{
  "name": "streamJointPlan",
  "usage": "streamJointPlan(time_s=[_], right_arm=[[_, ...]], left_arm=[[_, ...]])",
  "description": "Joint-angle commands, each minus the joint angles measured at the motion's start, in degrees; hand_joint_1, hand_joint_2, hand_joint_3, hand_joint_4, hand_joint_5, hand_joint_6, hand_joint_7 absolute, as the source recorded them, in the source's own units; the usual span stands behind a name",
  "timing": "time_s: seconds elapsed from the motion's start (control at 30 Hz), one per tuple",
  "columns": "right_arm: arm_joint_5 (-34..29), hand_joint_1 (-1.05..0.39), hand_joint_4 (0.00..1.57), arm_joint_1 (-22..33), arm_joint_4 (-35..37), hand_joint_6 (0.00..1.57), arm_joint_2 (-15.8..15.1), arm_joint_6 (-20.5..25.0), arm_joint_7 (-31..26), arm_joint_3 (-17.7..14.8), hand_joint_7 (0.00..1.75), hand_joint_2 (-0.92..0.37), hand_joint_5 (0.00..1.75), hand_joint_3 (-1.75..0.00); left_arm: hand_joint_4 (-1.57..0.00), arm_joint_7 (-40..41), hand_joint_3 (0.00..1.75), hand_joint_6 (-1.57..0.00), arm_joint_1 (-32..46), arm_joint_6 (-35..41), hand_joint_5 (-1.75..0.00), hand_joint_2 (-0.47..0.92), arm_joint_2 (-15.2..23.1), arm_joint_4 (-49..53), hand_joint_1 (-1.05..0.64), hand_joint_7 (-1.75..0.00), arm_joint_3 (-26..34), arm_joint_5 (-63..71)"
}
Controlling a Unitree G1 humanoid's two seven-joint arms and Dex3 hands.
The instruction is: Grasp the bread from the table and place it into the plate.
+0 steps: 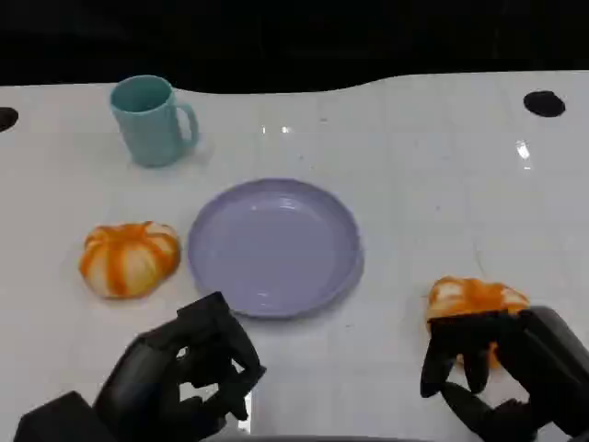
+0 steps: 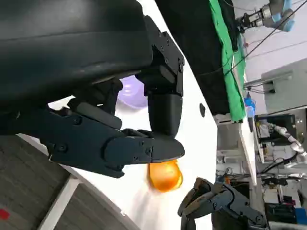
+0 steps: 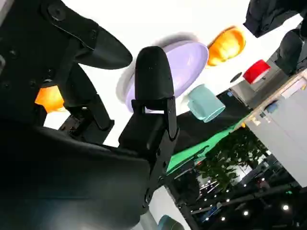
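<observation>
Two orange-and-white bread rolls lie on the white table. One bread (image 1: 129, 259) sits left of the lavender plate (image 1: 274, 247), which holds nothing. The other bread (image 1: 475, 299) lies to the plate's right, and my right hand (image 1: 504, 370) hangs over its near side with fingers nearly closed, not around it. In the right wrist view this bread (image 3: 48, 98) shows orange behind the fingers (image 3: 152, 76), with the plate (image 3: 188, 64) beyond. My left hand (image 1: 184, 378) hovers near the plate's front edge, holding nothing. The left wrist view shows the right bread (image 2: 165, 175) and my right hand (image 2: 217, 203).
A teal mug (image 1: 150, 120) stands upright at the back left, behind the plate. Round black holes (image 1: 544, 103) mark the table's far corners. The table's near edge runs just below both hands.
</observation>
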Motion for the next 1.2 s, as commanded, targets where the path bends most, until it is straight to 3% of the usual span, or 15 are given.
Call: streamJointPlan(time_s=[0.03,0.83,1.2], right_arm=[[0.0,-0.03,1.05,-0.3,0.0,1.01,-0.4,-0.2,-0.3,0.0,1.18,-0.01,1.58,-1.59],[0.1,-0.05,1.04,-0.3,0.6,1.01,-0.2,-0.7,-0.5,0.0,1.17,-0.01,1.58,-1.57],[2.4,0.01,0.95,-0.4,-0.1,0.94,0.4,-1.3,-0.8,-0.7,1.09,-0.08,1.59,-1.47]], left_arm=[[-0.7,0.0,0.4,-0.52,-0.1,-0.1,-1.75,0.92,0.6,0.1,-0.56,-1.68,0.6,-0.3],[-0.69,0.1,0.4,-0.51,-0.1,0.5,-1.75,0.92,0.5,-0.2,-0.57,-1.69,0.5,-0.3],[-0.69,0.1,0.4,-0.51,-0.2,0.6,-1.75,0.92,0.5,-0.1,-0.57,-1.69,0.5,-0.2]])
